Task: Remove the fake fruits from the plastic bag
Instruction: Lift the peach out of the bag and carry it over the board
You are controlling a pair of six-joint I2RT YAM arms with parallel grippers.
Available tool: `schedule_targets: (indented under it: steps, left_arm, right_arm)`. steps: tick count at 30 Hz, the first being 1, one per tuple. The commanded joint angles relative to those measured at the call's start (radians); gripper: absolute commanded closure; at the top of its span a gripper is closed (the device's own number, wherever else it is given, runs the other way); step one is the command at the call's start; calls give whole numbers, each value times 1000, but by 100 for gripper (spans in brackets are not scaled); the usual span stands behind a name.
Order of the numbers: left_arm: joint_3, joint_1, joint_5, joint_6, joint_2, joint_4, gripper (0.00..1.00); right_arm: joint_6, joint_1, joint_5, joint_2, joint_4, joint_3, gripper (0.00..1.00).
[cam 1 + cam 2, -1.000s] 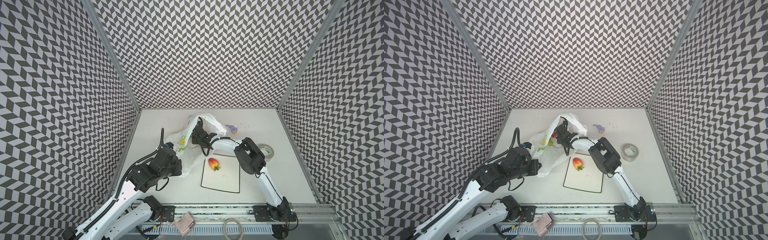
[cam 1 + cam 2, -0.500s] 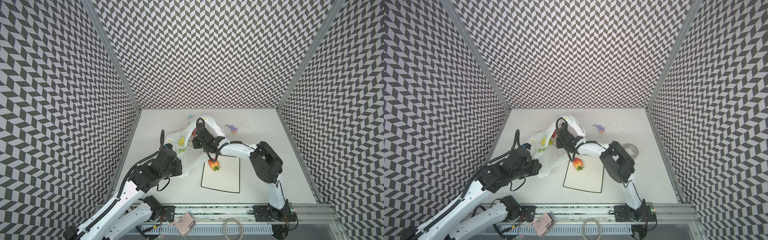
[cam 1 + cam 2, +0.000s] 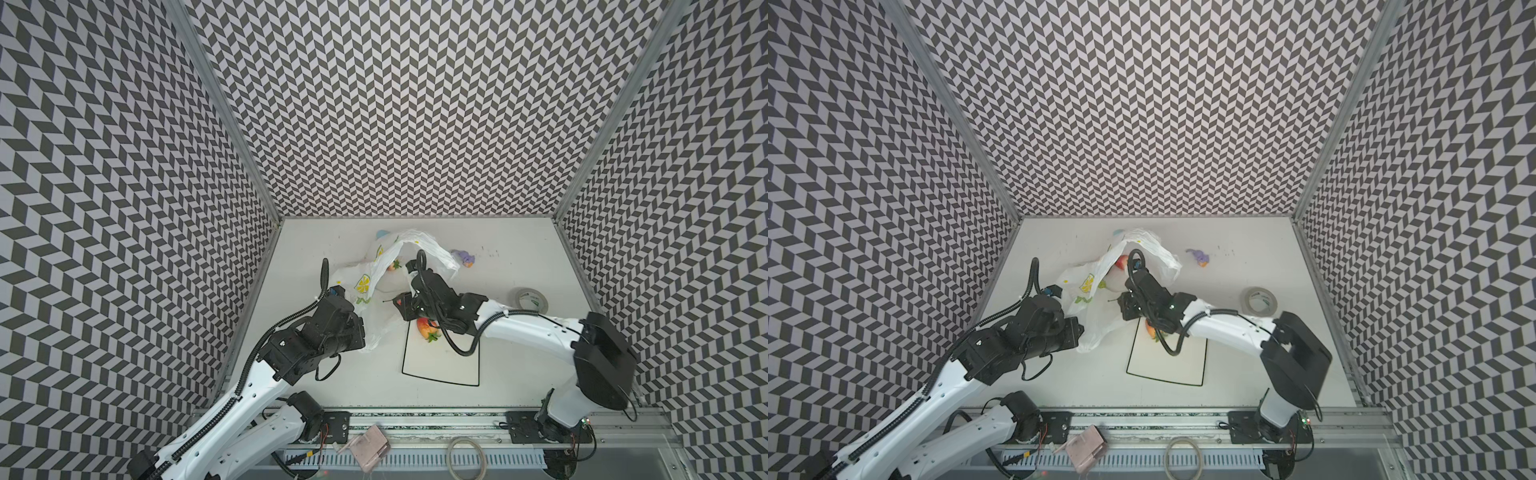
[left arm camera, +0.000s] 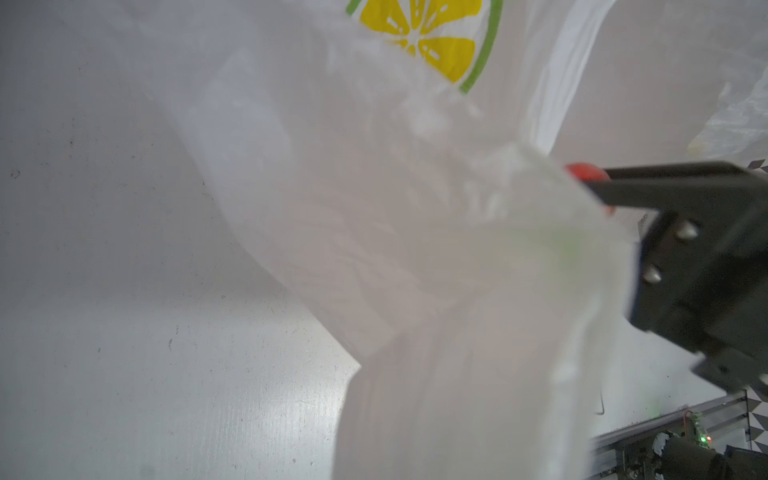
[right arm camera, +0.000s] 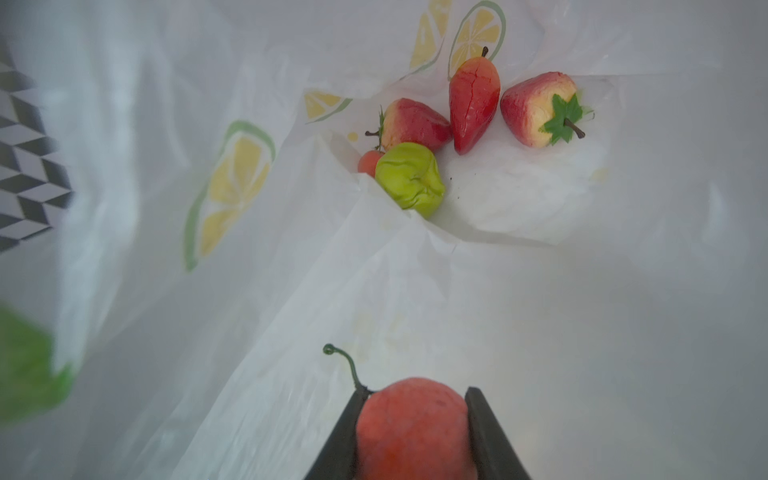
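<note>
The plastic bag (image 3: 384,266) (image 3: 1090,286), white with lemon prints, lies rumpled with its mouth held up. My left gripper (image 3: 358,332) is shut on the bag's near edge; in the left wrist view the bag (image 4: 436,291) hides its jaws. My right gripper (image 5: 415,392) (image 3: 400,307) is shut on a round orange-red fruit (image 5: 411,428) with a curled green stem, just outside the bag's mouth. Deeper in the bag lie two strawberries (image 5: 536,110), a smooth red fruit with a dark stem, a green pear-like fruit (image 5: 409,178) and a small orange-red one (image 5: 368,162). Another strawberry (image 3: 426,328) rests on the plate.
A white square plate with a black rim (image 3: 440,380) (image 3: 1167,378) lies in front of the bag, under the right arm. A roll of tape (image 3: 528,299) sits at the right. A purple toy figure (image 3: 463,257) and a light blue egg (image 3: 382,233) lie behind the bag.
My right gripper has drawn back out of the bag toward the plate with the round fruit, and its elbow has swung right. The left arm has held still.
</note>
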Motion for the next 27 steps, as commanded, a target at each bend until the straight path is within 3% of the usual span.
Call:
schedule_targets:
  steps: [1, 6, 10, 12, 19, 27]
  left_arm:
    - [8, 2, -24, -13, -11, 13, 100]
    - [9, 2, -24, -13, -13, 21, 100]
    - [8, 2, -29, -16, -19, 22, 100]
    - [8, 2, -34, -17, -21, 21, 100]
    - [15, 2, -42, -9, -9, 29, 100]
    - [29, 2, -47, 0, 1, 4, 100]
  right_arm:
    - [-57, 17, 49, -164, 13, -127, 68]
    - [-19, 20, 36, -388, 36, -349, 67]
    - [66, 11, 178, -515, 11, -432, 65]
    - [112, -20, 190, -547, 13, -464, 65]
    - [362, -157, 121, -430, 89, -484, 65]
    - [570, -196, -9, -193, 222, -429, 66]
